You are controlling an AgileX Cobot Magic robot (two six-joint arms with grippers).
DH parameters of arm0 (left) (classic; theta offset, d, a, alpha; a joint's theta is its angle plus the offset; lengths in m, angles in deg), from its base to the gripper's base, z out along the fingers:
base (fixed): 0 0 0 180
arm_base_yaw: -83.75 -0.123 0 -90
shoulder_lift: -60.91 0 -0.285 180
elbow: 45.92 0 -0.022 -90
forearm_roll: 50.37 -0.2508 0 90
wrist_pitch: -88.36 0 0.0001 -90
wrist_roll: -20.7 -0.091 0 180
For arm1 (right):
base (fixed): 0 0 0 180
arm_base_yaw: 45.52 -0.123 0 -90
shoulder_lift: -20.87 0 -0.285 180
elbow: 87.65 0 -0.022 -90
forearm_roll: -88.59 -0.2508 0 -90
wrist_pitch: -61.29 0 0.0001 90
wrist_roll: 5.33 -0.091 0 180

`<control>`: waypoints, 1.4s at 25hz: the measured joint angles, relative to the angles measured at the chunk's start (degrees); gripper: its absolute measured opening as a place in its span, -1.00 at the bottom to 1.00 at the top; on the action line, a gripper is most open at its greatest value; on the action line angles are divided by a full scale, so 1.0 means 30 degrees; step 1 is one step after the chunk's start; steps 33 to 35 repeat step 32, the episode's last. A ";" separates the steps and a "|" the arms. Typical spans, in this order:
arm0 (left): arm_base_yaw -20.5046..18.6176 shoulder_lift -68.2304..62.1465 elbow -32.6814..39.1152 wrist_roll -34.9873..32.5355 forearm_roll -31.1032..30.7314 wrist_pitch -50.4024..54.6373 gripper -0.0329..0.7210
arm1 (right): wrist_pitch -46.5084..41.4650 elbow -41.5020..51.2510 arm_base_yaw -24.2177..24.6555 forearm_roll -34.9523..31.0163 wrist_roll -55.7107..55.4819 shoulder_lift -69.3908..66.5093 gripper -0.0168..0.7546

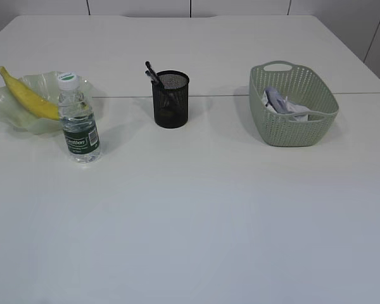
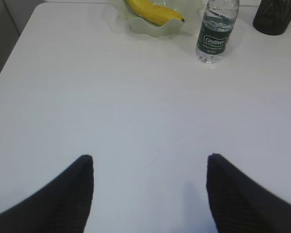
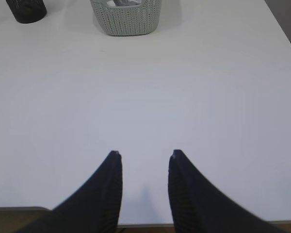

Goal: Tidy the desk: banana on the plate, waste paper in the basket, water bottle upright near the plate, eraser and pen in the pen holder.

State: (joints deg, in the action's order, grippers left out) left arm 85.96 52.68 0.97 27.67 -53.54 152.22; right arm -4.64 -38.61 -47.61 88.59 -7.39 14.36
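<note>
The banana [image 1: 26, 95] [image 2: 153, 11] lies on the pale-green plate [image 1: 6, 107] [image 2: 150, 28] at the back left of the desk [image 1: 196, 215]. The water bottle [image 1: 79, 120] [image 2: 216, 31] stands upright just right of the plate. Pens [image 1: 153, 75] stick out of the black mesh pen holder [image 1: 171, 99] [image 2: 276, 17] [image 3: 26, 9]. Crumpled waste paper [image 1: 285, 105] sits in the sage-green basket [image 1: 291, 126] [image 3: 126, 17]. The eraser is out of view. My left gripper [image 2: 149, 158] is open over bare desk. My right gripper [image 3: 144, 154] is open, empty, near the front edge.
A thin seam [image 1: 228, 96] runs across the desk behind the pen holder. Neither arm shows in the exterior view. The desk's front edge [image 3: 145, 225] shows at the bottom of the right wrist view.
</note>
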 joint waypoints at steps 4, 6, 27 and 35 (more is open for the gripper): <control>-0.0061 0.0000 0.0000 0.0000 0.0000 0.0000 0.46 | 0.0000 0.0000 0.0047 0.0000 0.0000 0.0000 -0.31; -0.0061 0.0000 0.0000 0.0000 0.0000 0.0000 0.46 | 0.0000 0.0000 0.0047 0.0000 0.0000 0.0000 -0.31; -0.0061 0.0000 0.0000 0.0000 0.0322 0.0000 0.46 | 0.0000 0.0000 0.0047 -0.0323 0.1118 0.0000 -0.31; -0.0061 0.0000 0.0000 0.0000 0.0322 0.0000 0.46 | 0.0000 0.0000 0.0047 -0.0323 0.1148 0.0000 -0.31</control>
